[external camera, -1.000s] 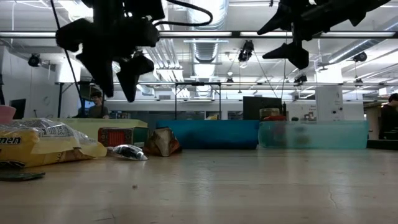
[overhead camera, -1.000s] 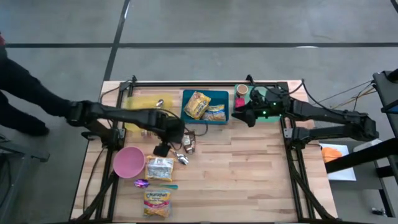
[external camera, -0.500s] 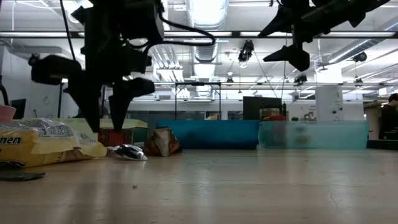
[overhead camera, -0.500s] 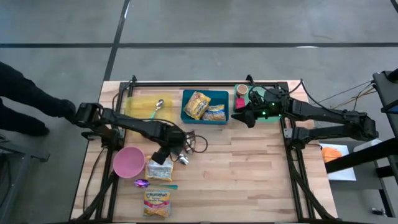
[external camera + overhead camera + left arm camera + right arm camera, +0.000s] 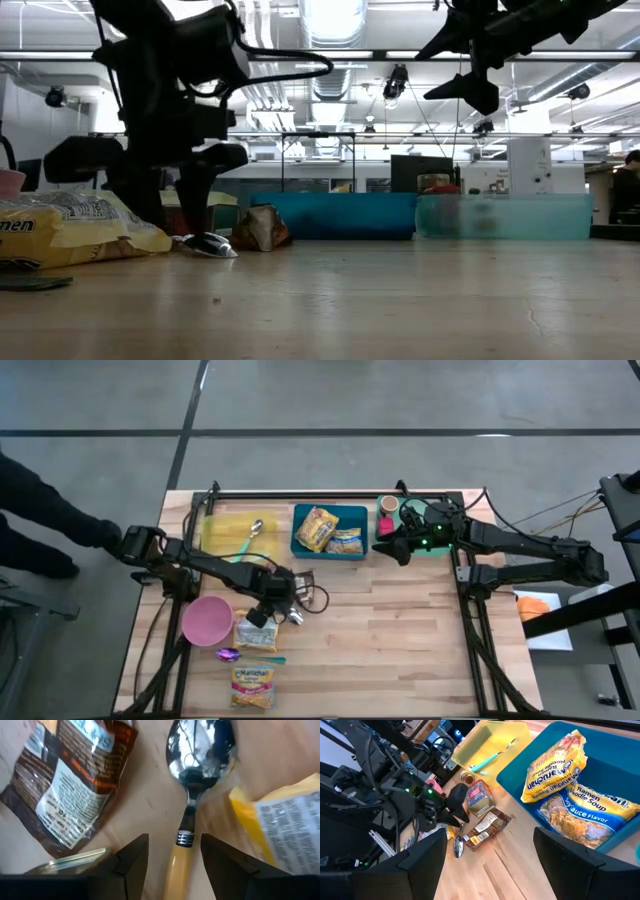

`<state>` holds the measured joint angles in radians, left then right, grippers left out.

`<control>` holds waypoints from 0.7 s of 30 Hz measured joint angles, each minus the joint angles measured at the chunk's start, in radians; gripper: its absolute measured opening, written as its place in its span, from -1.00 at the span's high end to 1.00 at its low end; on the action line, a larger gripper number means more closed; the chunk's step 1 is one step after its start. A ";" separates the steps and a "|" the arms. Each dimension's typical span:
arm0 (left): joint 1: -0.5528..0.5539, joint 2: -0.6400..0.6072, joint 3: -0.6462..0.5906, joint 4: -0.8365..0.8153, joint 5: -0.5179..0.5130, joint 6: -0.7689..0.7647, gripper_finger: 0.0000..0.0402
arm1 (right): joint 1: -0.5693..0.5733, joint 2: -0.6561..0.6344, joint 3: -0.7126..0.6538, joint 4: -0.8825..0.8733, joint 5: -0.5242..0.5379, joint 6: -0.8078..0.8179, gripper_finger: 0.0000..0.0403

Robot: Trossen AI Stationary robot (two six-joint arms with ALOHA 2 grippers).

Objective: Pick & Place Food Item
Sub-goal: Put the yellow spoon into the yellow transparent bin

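A spoon with a shiny bowl (image 5: 200, 750) and a yellow handle (image 5: 180, 865) lies flat on the wooden table. My left gripper (image 5: 174, 842) points down at it, open, with one finger on either side of the handle and a gap on both sides. In the high view the left gripper (image 5: 268, 608) stands low between a ramen packet (image 5: 257, 632) and a brown snack packet (image 5: 70, 780). My right gripper (image 5: 385, 548) hangs open above the table's far right, beside the blue bin (image 5: 362, 530), with nothing between its fingers.
The blue bin holds two ramen packets (image 5: 555, 765). A yellow tray (image 5: 222, 532) with utensils lies left of it, and a pink bowl (image 5: 206, 620) lies left of my left gripper. Another ramen packet (image 5: 252, 686) lies at the near edge. A person's legs are at far left.
My left gripper has come down from well above the table to just over it, moving a little toward the near left and rolling at the wrist, so that its fingers now stand around the spoon's handle. Nothing on the table has moved.
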<state>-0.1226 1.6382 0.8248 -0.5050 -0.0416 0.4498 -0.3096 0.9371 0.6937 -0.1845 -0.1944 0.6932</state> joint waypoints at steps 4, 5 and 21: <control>0.000 -0.002 -0.032 0.035 0.005 0.019 0.09 | 0.000 0.000 0.000 0.000 0.002 0.003 -0.46; 0.000 -0.003 -0.037 0.039 0.009 0.019 0.11 | 0.000 0.000 0.000 0.000 0.002 0.003 -0.46; 0.000 -0.003 -0.048 0.030 0.068 -0.016 0.81 | 0.000 0.000 0.000 0.000 0.011 -0.004 -0.46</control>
<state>-0.1230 1.6352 0.7765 -0.4751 0.0261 0.4339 -0.3096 0.9371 0.6937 -0.1841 -0.1833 0.6891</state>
